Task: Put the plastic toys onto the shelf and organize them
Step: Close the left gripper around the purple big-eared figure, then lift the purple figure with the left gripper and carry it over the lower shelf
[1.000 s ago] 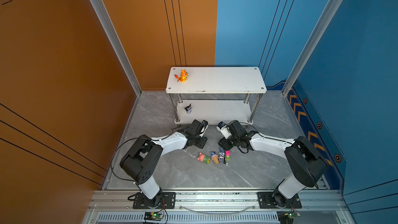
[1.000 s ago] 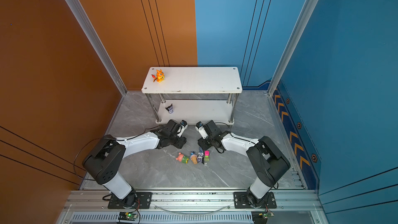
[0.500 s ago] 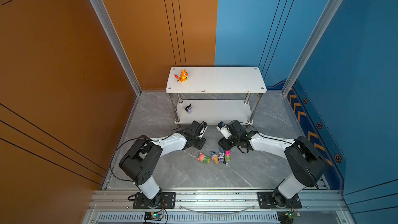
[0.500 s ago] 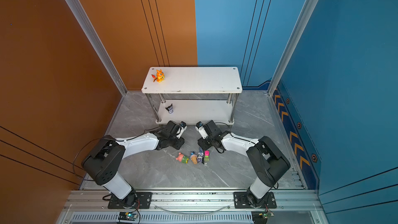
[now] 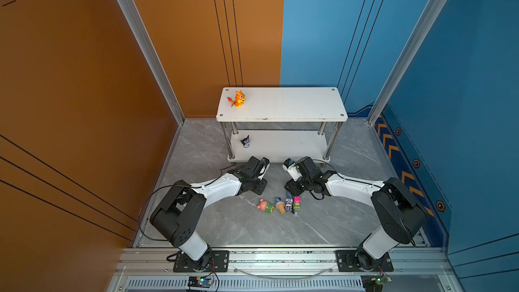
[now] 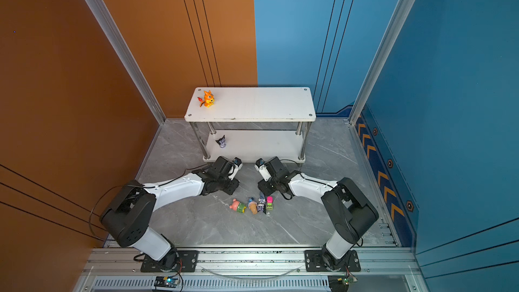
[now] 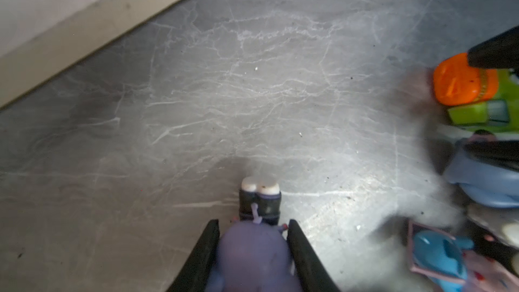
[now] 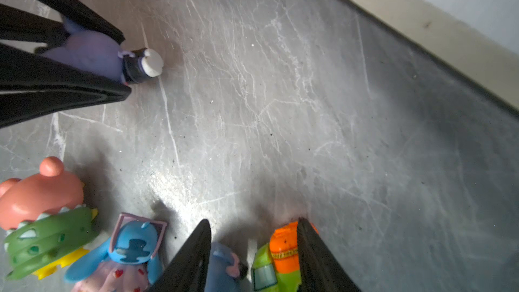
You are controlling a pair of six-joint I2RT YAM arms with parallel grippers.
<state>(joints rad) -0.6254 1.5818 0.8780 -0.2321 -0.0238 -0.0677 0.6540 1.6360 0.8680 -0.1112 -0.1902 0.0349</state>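
Grey floor [image 7: 252, 94] beside shelf [image 7: 64, 35] edge

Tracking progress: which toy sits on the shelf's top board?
The orange dragon, alone at the top board's left end; the black-purple imp stands on the lower board.

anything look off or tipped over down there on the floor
Yes. On the floor, the pink bear and the blue creature lie tipped over rather than standing. The right end effector straddles two toys at once, the donkey and orange car; a clean single pick looks doubtful.
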